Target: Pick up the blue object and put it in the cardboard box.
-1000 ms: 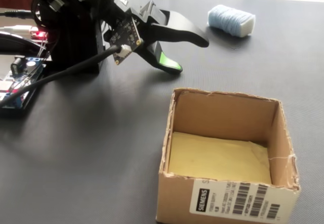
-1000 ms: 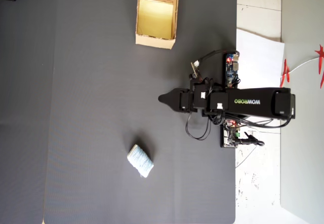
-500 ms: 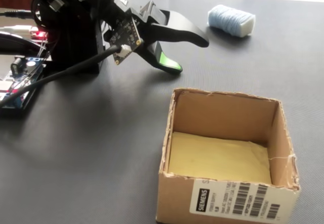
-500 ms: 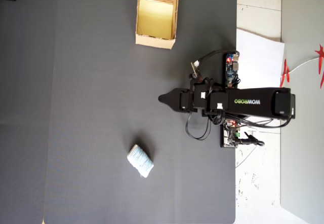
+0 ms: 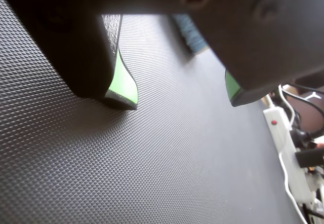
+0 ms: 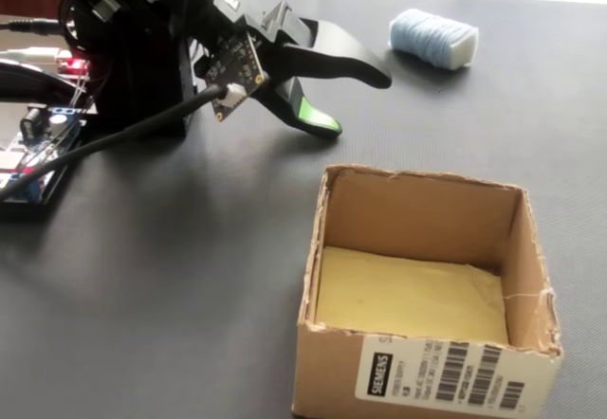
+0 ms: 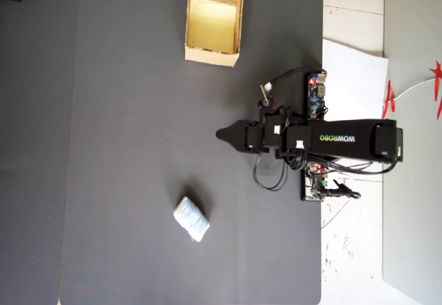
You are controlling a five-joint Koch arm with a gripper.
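The blue object (image 7: 191, 218) is a pale blue ribbed block lying on the black mat. It sits at the back right in the fixed view (image 6: 433, 38). In the wrist view a strip of the blue object (image 5: 192, 36) shows ahead, partly hidden behind the right jaw. My gripper (image 5: 179, 97) is open; its green-padded jaws stand wide apart just above the mat, with nothing between them. In the fixed view the gripper (image 6: 356, 104) hovers well short of the block. The cardboard box (image 6: 332, 372) stands open and empty in front. Overhead, the gripper (image 7: 221, 134) lies between the box (image 7: 210, 55) and the block.
A white power strip (image 5: 283, 138) with cables lies off the mat's right edge in the wrist view. Circuit boards (image 6: 38, 154) and wires sit beside the arm's base (image 7: 315, 94). The mat ends at a white surface (image 7: 352, 63).
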